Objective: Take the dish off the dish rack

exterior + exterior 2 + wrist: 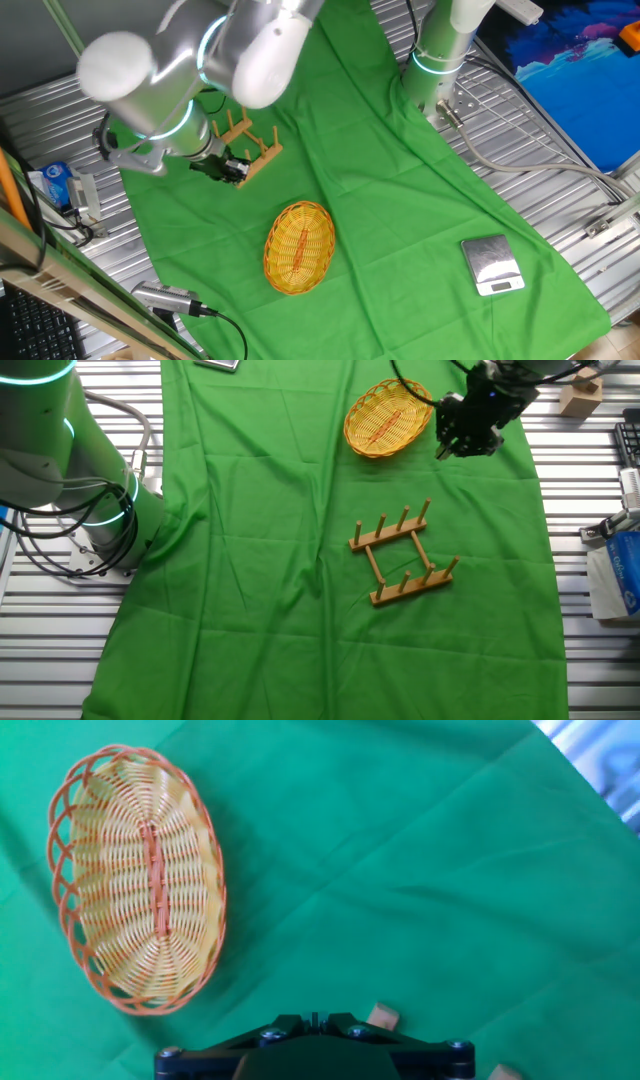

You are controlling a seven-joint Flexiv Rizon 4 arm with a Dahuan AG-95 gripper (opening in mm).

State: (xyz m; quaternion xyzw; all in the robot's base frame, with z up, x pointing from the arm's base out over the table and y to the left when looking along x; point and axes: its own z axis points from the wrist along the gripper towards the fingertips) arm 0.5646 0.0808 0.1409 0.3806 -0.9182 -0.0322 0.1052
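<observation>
removal step apparently complete: dish (pixel 299 247) flat on green cloth (pixel 400 180), well apart from rack (pixel 403 552) (pegs bare). gripper (pixel 467 432) raised just beside dish in the other fixed view; grasping nothing, fingers closed. next move judged: retreat only, without brushing rack pegs.
</observation>
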